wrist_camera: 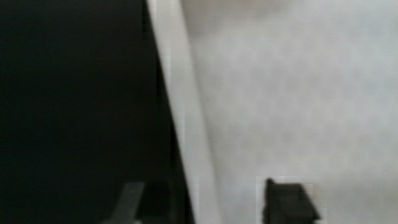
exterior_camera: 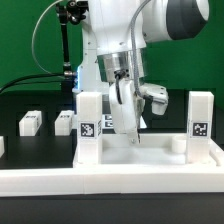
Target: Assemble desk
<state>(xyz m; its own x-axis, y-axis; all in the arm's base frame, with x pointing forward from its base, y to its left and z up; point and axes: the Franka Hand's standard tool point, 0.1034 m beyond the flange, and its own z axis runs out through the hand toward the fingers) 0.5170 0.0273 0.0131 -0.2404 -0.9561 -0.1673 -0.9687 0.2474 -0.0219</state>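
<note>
With the pincer (exterior_camera: 126, 128) released, its fingers (wrist_camera: 285, 200) apart astride the desk panel (exterior_camera: 150, 152) rim directly beneath, a sound grip probably needs a square descent, the rim seated deep, then closing without nudging the upright legs (exterior_camera: 90, 116) flanking it.

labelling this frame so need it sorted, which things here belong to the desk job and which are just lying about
Belongs to the job:
desk panel
upright tagged legs at the panel's ends
loose legs lying toward the exterior view's left
gripper, down at the panel

Just lying about:
long white rail, in front of the panel
</note>
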